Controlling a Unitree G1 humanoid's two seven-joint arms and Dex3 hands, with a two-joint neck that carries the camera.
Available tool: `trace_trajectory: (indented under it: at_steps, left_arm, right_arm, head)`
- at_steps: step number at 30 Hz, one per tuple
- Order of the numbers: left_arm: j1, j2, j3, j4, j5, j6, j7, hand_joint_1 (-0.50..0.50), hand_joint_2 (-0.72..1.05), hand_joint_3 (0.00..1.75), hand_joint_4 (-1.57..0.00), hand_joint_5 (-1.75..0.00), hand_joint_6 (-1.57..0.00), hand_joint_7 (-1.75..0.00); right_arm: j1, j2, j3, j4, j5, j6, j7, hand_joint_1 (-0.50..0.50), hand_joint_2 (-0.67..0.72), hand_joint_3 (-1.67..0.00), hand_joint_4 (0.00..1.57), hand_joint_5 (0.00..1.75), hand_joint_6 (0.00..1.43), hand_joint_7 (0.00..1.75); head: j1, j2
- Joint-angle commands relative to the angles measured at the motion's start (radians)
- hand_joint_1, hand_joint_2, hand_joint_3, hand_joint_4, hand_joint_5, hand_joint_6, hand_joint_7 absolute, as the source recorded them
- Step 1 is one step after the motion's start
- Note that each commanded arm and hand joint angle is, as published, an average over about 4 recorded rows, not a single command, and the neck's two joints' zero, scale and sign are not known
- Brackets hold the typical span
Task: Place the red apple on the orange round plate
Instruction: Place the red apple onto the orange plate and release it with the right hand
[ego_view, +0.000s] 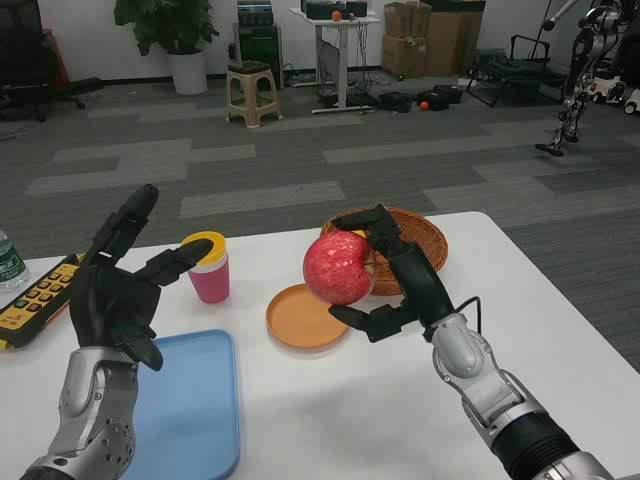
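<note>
The right hand (392, 280) has the round red apple (339, 268) gripped from the side, fingers curled over its top and thumb side hooked beneath, the fruit held up in the air above the right edge of the flat orange round plate (300, 322). The apple is close to a ball, so no clear long axis shows, and its stem end cannot be made out from here; a paler yellowish patch faces right, toward the palm. The plate lies on the white table (360, 420), with the brown woven wicker basket (425, 240) just behind it and behind the hand. Over on the other side, the left hand (118, 295) is raised above the table with its fingers spread wide, holding nothing. Beside it stands a pink cup with a yellow rim (209, 267), a light blue rectangular tray (195, 410) lies in front, and a yellow and black remote-style device (35, 300) rests at the left edge.
</note>
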Motion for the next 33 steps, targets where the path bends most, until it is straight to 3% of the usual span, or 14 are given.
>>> trace_trajectory:
  at_steps: [1, 3, 8, 21, 28, 33]
  left_arm:
    - [-0.026, -0.001, 0.007, 0.035, -0.001, -0.007, 0.003, 0.5, -0.64, 0.09, -1.38, 0.0, -0.81, -0.07]
    - [-0.026, -0.001, 0.007, 0.035, -0.001, -0.007, 0.003, 0.5, -0.64, 0.09, -1.38, 0.0, -0.82, -0.07]
    - [-0.026, -0.001, 0.007, 0.036, -0.001, -0.007, 0.003, 0.5, -0.64, 0.09, -1.38, 0.0, -0.82, -0.07]
    - [-0.042, -0.001, 0.002, 0.06, -0.008, -0.007, 0.003, 0.5, -0.64, 0.09, -1.38, 0.0, -0.84, -0.07]
    - [-0.064, -0.001, -0.013, 0.082, -0.015, -0.007, 0.003, 0.5, -0.64, 0.09, -1.38, 0.0, -0.84, -0.07]
    - [-0.074, 0.001, -0.037, 0.088, -0.031, -0.007, 0.003, 0.5, -0.64, 0.09, -1.38, 0.0, -0.85, -0.07]
  right_arm:
    - [-0.034, -0.006, 0.006, 0.059, 0.015, -0.017, -0.022, -0.46, -0.54, -1.59, 0.74, 1.65, 1.31, 1.33]
    - [-0.034, -0.007, 0.009, 0.059, 0.015, -0.017, -0.022, -0.46, -0.54, -1.59, 0.74, 1.65, 1.31, 1.33]
    - [-0.035, -0.008, 0.01, 0.062, 0.015, -0.017, -0.022, -0.49, -0.54, -1.59, 0.74, 1.65, 1.31, 1.33]
    - [-0.053, -0.005, 0.02, 0.09, 0.012, -0.017, -0.022, -0.46, -0.56, -1.59, 0.75, 1.65, 1.31, 1.33]
    - [-0.154, -0.009, 0.109, 0.235, -0.053, -0.017, -0.026, -0.47, -0.54, -1.59, 0.85, 1.65, 1.31, 1.33]
    - [-0.271, 0.007, 0.139, 0.419, -0.159, -0.027, -0.052, -0.46, -0.59, -1.59, 0.9, 1.65, 1.32, 1.34]
  head:
    - [-0.02, 0.059]
    - [-0.009, 0.032]
    - [-0.005, 0.03]
    - [-0.011, 0.004]
    - [-0.025, -0.017]
    - [-0.031, -0.035]
